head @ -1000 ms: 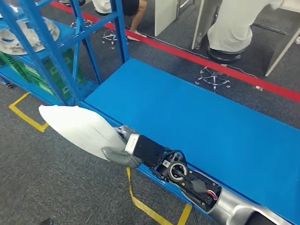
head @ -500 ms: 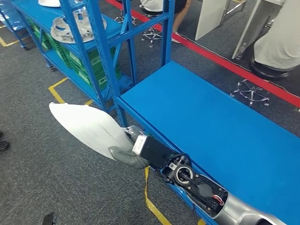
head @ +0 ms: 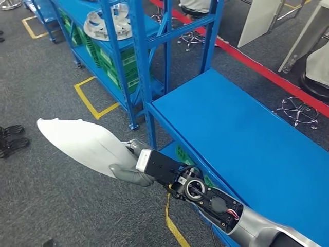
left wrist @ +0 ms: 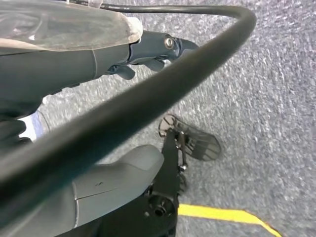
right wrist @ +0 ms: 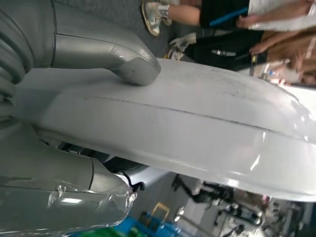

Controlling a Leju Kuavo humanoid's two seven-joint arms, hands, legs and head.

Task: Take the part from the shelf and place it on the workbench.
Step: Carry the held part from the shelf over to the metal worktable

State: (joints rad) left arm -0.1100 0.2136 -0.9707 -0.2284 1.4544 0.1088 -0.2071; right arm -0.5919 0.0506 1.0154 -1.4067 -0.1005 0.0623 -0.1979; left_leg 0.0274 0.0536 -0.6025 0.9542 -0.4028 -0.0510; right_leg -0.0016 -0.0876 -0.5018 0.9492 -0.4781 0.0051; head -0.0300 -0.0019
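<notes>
My right hand [head: 130,165] stays clamped on the white part [head: 83,144], held over the carpet beside the shelf [head: 248,149]; view swung left since a second ago, still turning, placement not started; left hand [left wrist: 149,49] unreadable

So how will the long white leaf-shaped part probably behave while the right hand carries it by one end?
The long white leaf-shaped part looks stiff: it juts straight out from the right hand without drooping. Probably light, since a grip at one end holds it level. Its glossy skin may be slippery, so it could twist under the thumb.
</notes>
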